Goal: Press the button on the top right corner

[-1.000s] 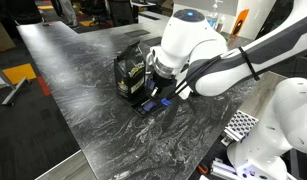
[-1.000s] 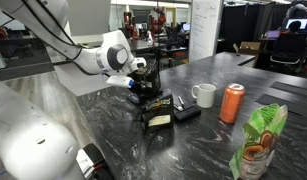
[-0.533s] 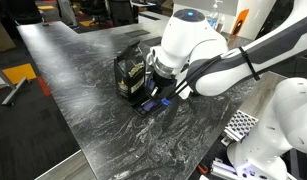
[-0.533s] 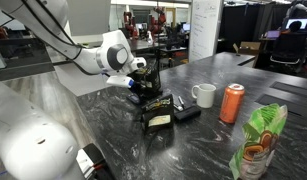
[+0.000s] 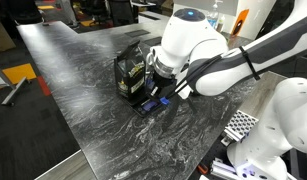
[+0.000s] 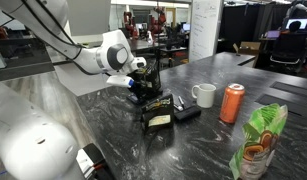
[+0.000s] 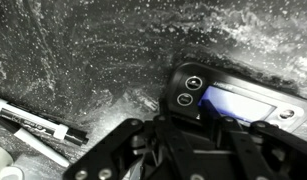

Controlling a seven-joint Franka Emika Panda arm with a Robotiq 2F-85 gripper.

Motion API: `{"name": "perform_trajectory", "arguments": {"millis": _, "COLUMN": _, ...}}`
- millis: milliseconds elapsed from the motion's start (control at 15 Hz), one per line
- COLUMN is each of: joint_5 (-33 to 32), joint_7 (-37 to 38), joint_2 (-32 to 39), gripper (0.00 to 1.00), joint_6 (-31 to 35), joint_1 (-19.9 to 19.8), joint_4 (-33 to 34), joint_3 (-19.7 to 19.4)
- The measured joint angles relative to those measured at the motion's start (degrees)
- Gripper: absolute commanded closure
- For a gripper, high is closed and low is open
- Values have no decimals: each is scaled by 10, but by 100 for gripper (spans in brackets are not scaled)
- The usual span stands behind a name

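Only the claw's jaws shift over the last second, starting to open. In both exterior views the arm keeps the same pose, and the claw (image 5: 153, 90) (image 6: 143, 88) stays low over the black flat device with a pale display (image 7: 238, 100). That device lies on the dark marbled counter (image 5: 83, 90), just beside a black bag with a gold label (image 5: 130, 72).

In the wrist view the claw (image 7: 178, 128) fills the lower edge as one dark mass. Its jaws stand partly open, and nothing appears to be held. Two round buttons (image 7: 188, 90) sit right in front of it, at the left end of the panel. A small round button (image 7: 285, 113) shows at the far right end. Black-and-white marker pens (image 7: 33, 122) lie well to the left on the counter.

The arm's stillness suggests the claw is either dwelling on a press or paused just short of one; contact itself is hidden. Which button counts as top right is unclear from this angle. If it is the small one at the right end, the claw is not over it and a sideways move is needed.
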Motion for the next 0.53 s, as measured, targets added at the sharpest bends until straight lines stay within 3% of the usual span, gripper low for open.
{"name": "perform_trajectory", "arguments": {"millis": 267, "joint_5": 0, "joint_7": 0, "joint_2": 0, "gripper": 2, "joint_6": 0, "joint_1": 0, "joint_4": 0, "joint_3": 0}}
{"name": "perform_trajectory", "arguments": {"millis": 533, "joint_5": 14, "joint_7": -2, "joint_2": -2, "gripper": 0, "joint_6": -10, "joint_1": 2, "joint_4": 2, "joint_3": 0}}
